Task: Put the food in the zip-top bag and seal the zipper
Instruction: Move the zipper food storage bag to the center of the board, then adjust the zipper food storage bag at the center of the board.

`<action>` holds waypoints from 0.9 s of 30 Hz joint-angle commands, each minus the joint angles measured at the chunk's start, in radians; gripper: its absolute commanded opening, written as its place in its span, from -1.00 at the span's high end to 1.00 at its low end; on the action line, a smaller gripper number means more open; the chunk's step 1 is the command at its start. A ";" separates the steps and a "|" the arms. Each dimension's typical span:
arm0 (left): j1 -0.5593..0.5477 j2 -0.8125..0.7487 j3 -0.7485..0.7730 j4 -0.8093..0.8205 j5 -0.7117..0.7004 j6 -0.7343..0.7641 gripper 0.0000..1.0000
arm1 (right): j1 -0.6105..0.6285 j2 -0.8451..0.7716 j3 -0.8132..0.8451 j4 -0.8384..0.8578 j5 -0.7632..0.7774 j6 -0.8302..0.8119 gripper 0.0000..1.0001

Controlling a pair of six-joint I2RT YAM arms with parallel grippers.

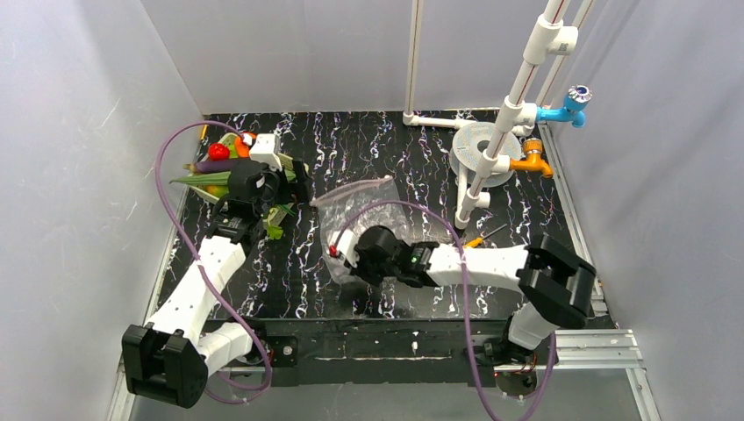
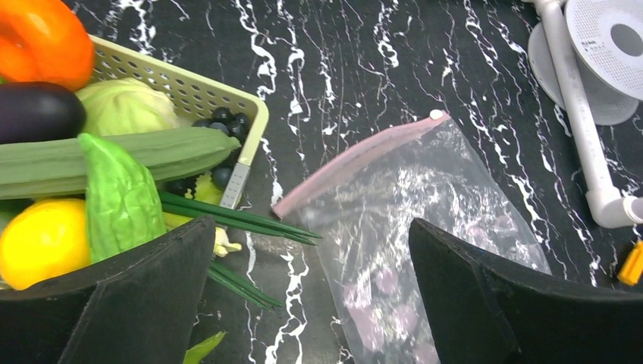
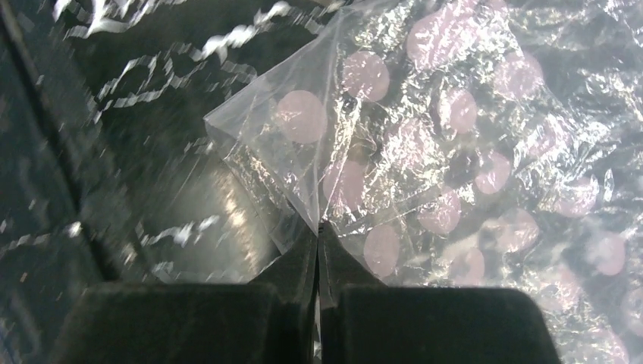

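Seen from above, the left gripper (image 1: 294, 181) hangs at the back left of the black marbled table (image 1: 289, 281), right beside the heaped food (image 1: 219, 156), a pile of red, orange, purple and green pieces. The clear bag (image 1: 361, 210) lies near the middle of the table, with its pink zipper (image 1: 355, 187) along the far edge. The right gripper (image 1: 338, 254) is down at the bag's near left corner. A white pipe stand (image 1: 491, 149) sits off to the right.

The left wrist camera shows the left fingers (image 2: 136, 303) spread wide with nothing between them. Below them on the left is a pale slatted basket (image 2: 189, 87) holding an orange pepper (image 2: 38, 38), an eggplant (image 2: 34, 110), a cabbage (image 2: 121, 106), a lemon (image 2: 42, 239) and a long green gourd (image 2: 152, 155). On the right the bag lies on the table, apart from the basket, its zipper running diagonally.

In the right wrist view, the right fingers (image 3: 288, 277) are pressed together, pinching a fold of the dotted bag film at their tips; the bag's corner juts out just left of the pinch
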 commanded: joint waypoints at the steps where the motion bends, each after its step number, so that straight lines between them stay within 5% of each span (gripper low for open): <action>1: 0.005 0.006 0.040 -0.013 0.083 -0.013 -0.99 | 0.078 -0.124 -0.099 -0.091 0.052 0.092 0.97; 5: -0.001 0.073 0.083 -0.060 0.165 -0.007 -0.99 | 0.121 -0.216 -0.165 -0.165 0.133 0.165 0.89; 16: -0.128 0.440 0.273 -0.287 0.375 -0.008 -0.99 | 0.130 -0.480 -0.324 -0.218 0.328 0.404 0.11; 27: -0.217 0.668 0.383 -0.352 0.309 0.055 -0.99 | 0.096 -0.576 -0.422 -0.161 0.432 0.868 -0.53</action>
